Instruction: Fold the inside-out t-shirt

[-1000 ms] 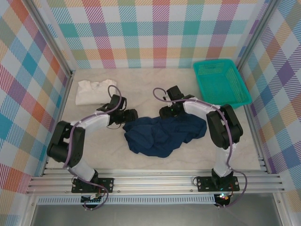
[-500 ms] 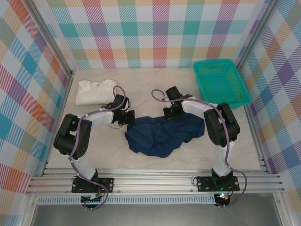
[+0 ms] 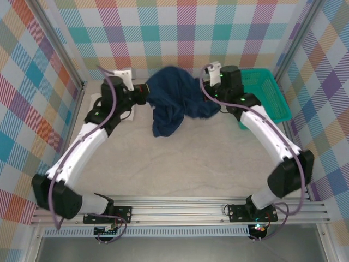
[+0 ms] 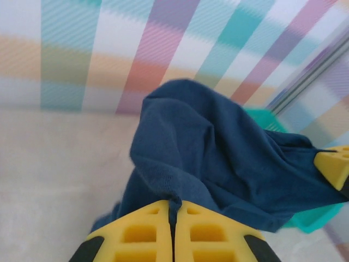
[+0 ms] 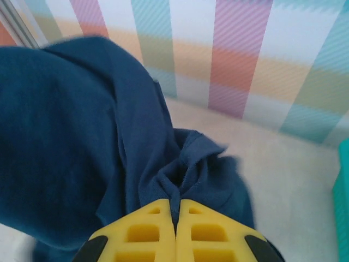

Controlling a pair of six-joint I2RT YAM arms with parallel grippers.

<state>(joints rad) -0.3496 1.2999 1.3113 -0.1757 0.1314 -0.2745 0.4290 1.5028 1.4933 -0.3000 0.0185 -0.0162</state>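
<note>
One dark blue t-shirt [image 3: 173,97] hangs at 12 o'clock, pinched by two tools, the left tool [image 4: 174,210] and the right tool [image 5: 175,210]. One green basket [image 3: 274,90] sits at 2 o'clock. Open tabletop [image 3: 191,164] lies toward 6 o'clock.

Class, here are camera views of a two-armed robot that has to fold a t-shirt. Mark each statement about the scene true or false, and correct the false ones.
1. The left claw and the right claw are both shut on the navy t-shirt. True.
2. The navy t-shirt lies spread flat on the table. False: it is held up between the two claws, with one part hanging down.
3. A teal basket stands at the far right of the table. True.
4. The navy t-shirt is neatly folded. False: it is bunched and creased, not yet folded.
</note>
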